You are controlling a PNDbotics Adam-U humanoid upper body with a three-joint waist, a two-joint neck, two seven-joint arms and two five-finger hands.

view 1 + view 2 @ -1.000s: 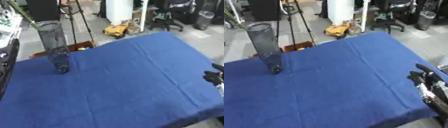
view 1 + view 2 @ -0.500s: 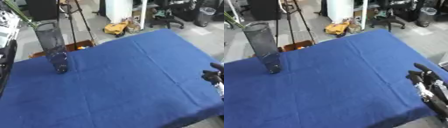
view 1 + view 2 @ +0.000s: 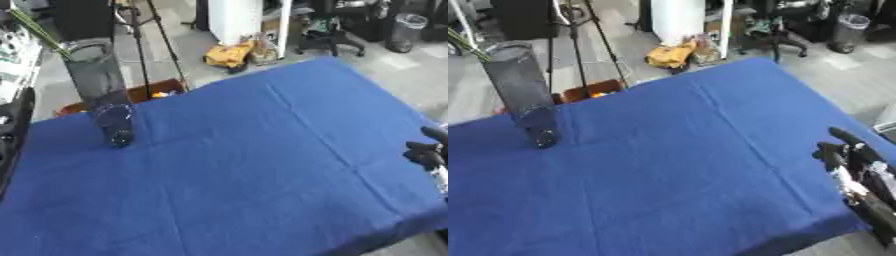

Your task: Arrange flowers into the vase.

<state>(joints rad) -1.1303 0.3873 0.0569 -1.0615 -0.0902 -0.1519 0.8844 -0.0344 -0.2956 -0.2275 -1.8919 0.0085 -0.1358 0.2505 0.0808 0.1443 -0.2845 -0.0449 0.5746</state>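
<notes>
A tall dark see-through vase (image 3: pixel 99 88) stands upright at the far left of the blue tablecloth (image 3: pixel 254 165). A thin green stem (image 3: pixel 35 30) pokes out of its top, leaning to the left. No loose flowers show on the cloth. My right hand (image 3: pixel 854 162) rests at the lower right edge of the table, fingers up and relaxed, holding nothing, far from the vase. My left hand does not show in either view.
A dark shape (image 3: pixel 12 130) runs along the left edge of the left eye view. Behind the table are a tripod (image 3: pixel 144 35), a yellow object on the floor (image 3: pixel 229 54), office chairs and a bin (image 3: pixel 404 25).
The camera has shifted slightly. The vase and my right hand stay where they were.
</notes>
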